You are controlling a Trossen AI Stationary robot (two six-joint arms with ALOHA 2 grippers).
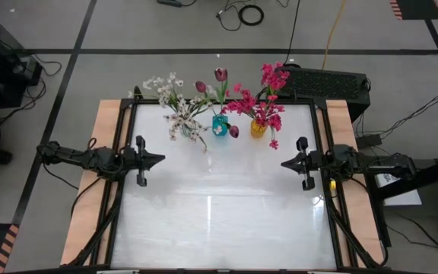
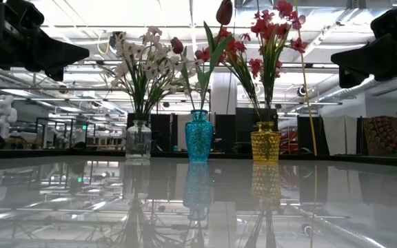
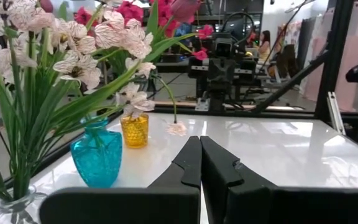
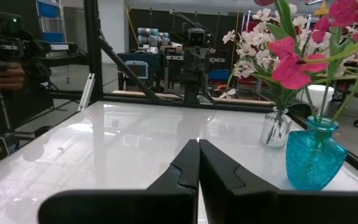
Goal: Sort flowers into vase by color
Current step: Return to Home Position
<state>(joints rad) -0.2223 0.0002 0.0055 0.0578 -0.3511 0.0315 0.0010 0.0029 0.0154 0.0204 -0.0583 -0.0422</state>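
- The flowers are all seen in vases in a row at the far edge of the table [image 1: 219, 221]. White flowers [image 1: 175, 103] are in the clear glass vase [image 2: 138, 141], dark red tulips [image 1: 220, 74] in the blue vase [image 2: 198, 136], and pink flowers [image 1: 268, 103] in the yellow vase [image 2: 265, 142].
- The flowers are judged to be light and bendy, with soft petals that could be squashed. The thin green stem, low down, is likely the best place to be held.
- The blue and yellow vases are made of bumpy glass, round below and narrow at the neck. They could probably be tipped or broken easily.
- The table is white, smooth and shiny.
- The left gripper [image 3: 199, 142] and the right gripper [image 4: 198, 144] are seen near the table's sides, well apart from the vases. The fingers of each are pressed together, and nothing is held.
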